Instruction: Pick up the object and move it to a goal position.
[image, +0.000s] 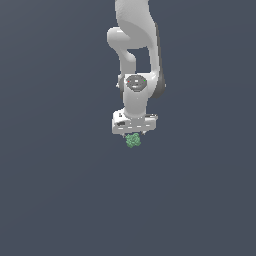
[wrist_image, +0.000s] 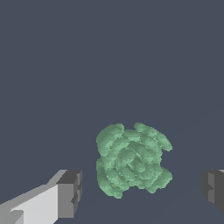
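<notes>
Hanging straight down from the white arm (image: 134, 55), the gripper (image: 133, 133) is just above the green lump (image: 132, 140). In the wrist view the fingers (wrist_image: 70, 192) are spread wide, one on each side of the lump, and do not touch it. The lump lies on the plain grey counter (image: 60, 190).

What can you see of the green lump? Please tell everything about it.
The green lump is a small, bumpy cluster of rounded knobs, pale green and matte, much narrower than the white gripper. It lies between the two open dark fingers, with clear gaps on both sides. In the exterior view it shows just below the gripper.
</notes>
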